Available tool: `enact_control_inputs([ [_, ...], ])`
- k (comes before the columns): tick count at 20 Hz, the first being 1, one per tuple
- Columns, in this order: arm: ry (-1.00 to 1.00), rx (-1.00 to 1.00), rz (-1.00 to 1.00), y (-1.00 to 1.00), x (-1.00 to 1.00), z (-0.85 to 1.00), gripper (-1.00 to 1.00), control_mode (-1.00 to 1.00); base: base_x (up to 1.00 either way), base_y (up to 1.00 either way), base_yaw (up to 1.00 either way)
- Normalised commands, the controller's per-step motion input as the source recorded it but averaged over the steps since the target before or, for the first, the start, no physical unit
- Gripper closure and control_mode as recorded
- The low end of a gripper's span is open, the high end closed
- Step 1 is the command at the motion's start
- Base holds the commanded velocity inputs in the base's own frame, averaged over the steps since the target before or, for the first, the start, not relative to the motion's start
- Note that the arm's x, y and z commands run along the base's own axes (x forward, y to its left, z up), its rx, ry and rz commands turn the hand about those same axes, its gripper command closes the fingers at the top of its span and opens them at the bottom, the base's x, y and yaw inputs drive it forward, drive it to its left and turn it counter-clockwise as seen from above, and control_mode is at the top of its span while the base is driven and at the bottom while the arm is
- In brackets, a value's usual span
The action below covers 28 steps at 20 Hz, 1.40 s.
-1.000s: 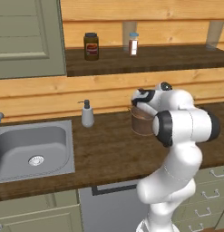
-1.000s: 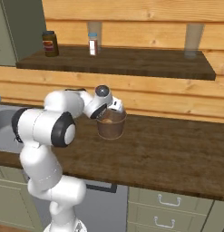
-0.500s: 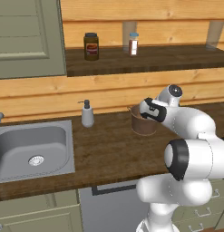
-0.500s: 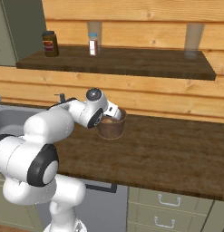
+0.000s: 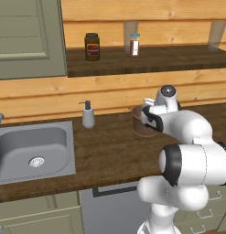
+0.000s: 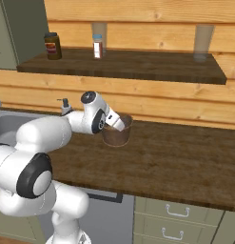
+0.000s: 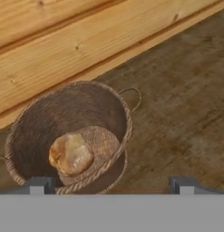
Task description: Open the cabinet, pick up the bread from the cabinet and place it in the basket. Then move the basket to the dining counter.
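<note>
The basket (image 7: 22,122), round and woven brown, stands on the dark worktop against the wood wall, with the bread (image 7: 70,153), a small tan lump, lying on its floor. My gripper (image 7: 111,186) hovers open just above the basket's near rim, holding nothing. One fingertip (image 7: 38,185) is by the rim, the other stands over bare worktop. From the base views the hand (image 5: 151,118) partly covers the basket (image 5: 138,128), and the gripper (image 6: 120,127) sits at the top of the basket (image 6: 116,138). The cabinet door (image 5: 23,36) at upper left is shut. The dining counter is out of view.
A steel sink (image 5: 23,148) lies at the left with a soap dispenser (image 5: 88,115) beside it. On the shelf above stand a dark jar (image 5: 92,46) and a red-labelled shaker (image 5: 134,44). Drawers (image 6: 176,217) run under the worktop to the right.
The arm has folded down and swung its elbow forward, while the hand stays at the basket. The gripper remains open. Basket and bread have not moved.
</note>
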Motion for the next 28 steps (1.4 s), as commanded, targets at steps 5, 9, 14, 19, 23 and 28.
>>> enact_control_inputs([
  [5,0.16,0.23,-0.30,-0.25,-0.20,-0.06,-1.00,-1.00,0.00,0.00,0.00],
  [9,0.08,0.23,-0.20,-0.06,0.06,-0.09,-1.00,-1.00,0.00,0.00,0.00],
  [14,0.00,0.19,-0.11,0.03,0.30,-0.19,-1.00,-1.00,0.00,0.00,0.00],
  [19,0.00,0.17,-0.10,0.01,0.10,-0.48,-1.00,-1.00,0.00,0.00,0.00],
  [23,0.00,0.13,-0.06,0.00,0.35,-0.29,-1.00,-1.00,0.00,0.00,0.00],
  [28,0.00,0.09,-0.03,0.00,0.37,-0.18,-1.00,-1.00,0.00,0.00,0.00],
])
